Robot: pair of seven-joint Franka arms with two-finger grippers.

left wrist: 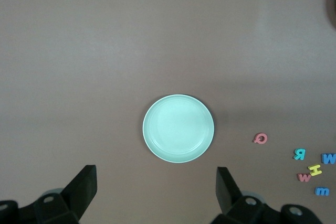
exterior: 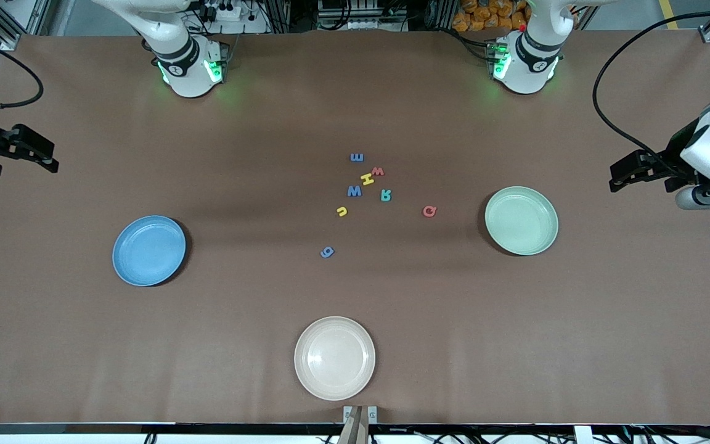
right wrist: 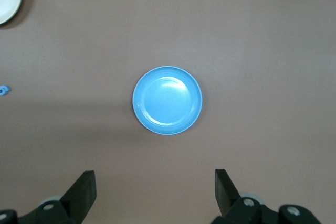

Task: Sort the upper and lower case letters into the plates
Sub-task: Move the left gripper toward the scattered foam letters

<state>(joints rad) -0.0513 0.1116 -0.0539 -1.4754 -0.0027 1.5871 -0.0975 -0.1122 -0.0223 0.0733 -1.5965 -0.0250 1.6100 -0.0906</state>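
Several small letters lie loose mid-table: a blue one (exterior: pixel 357 157), red w (exterior: pixel 378 171), yellow H (exterior: pixel 367 179), blue W (exterior: pixel 354 191), teal R (exterior: pixel 386 195), a yellow one (exterior: pixel 342 211), red Q (exterior: pixel 429 211) and a blue one (exterior: pixel 327 251). The blue plate (exterior: pixel 149 250) sits bare toward the right arm's end, the mint green plate (exterior: pixel 521 221) bare toward the left arm's end. My right gripper (exterior: pixel 53 163) hangs open above the table's end by the blue plate (right wrist: pixel 167 100). My left gripper (exterior: pixel 615 176) hangs open, high by the mint plate (left wrist: pixel 178 128). Both hold nothing.
A cream-white plate (exterior: pixel 334 357) stands near the table's front edge, nearer the camera than the letters. Both arm bases (exterior: pixel 190 68) (exterior: pixel 524 65) stand at the table's back edge. Brown tabletop spreads between the plates and the letters.
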